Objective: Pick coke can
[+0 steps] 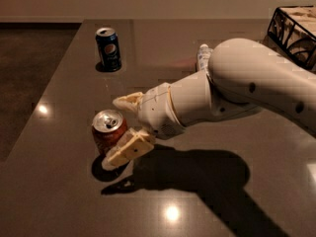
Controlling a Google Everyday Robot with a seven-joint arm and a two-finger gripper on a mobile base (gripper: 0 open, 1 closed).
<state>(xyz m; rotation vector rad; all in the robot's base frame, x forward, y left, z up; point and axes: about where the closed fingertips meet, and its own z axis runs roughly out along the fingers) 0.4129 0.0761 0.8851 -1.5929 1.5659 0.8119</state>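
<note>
Where the dark, glossy table [59, 181] nears its left edge, the coke can [106, 130] is seen standing upright, with its silver top and pull tab facing up. The gripper [111, 132] is positioned level with the can, carried on a thick white arm [256, 88] that extends from the right. Its jaws are spread wide, one behind the can and one in front, so the can is bracketed between them and nothing is held yet. Whether the front jaw touches the can cannot be told.

The can is judged to be light, thin-walled and smooth, so it is easily dented or tipped. It is best taken at mid-height across its round sides, with moderate pressure.

The can's lower front is covered by the front jaw, and its lettering cannot be read. Farther back a blue Pepsi can [108, 51] is seen. A clear bottle [202, 58] is mostly hidden by the arm, and a wire basket [291, 28] is cut off at the right edge.
</note>
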